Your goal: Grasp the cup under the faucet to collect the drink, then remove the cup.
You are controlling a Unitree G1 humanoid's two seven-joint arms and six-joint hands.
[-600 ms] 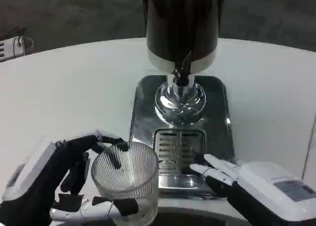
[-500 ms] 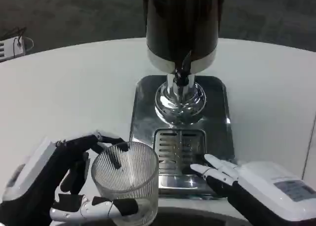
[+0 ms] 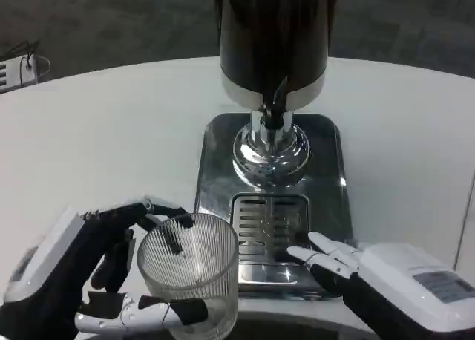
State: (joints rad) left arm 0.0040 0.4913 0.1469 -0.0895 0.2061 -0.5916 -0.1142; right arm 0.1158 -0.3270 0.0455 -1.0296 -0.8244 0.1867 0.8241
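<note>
- Head view: the robot's left hand (image 3: 89, 277) grips the ribbed clear cup (image 3: 189, 273) at the near edge of the white surface (image 3: 96, 147), left of the drip tray (image 3: 271, 232) and short of the faucet (image 3: 273, 113).
- The cup looks empty; filling and removal appear to remain.
- The right hand (image 3: 371, 269) rests by the tray, fingers apart, holding nothing.

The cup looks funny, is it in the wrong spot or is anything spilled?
The cup is not under the faucet; the left hand holds it off to the left of the drip tray, near the table's front edge. It looks empty and upright. No spill shows on the white table.
</note>
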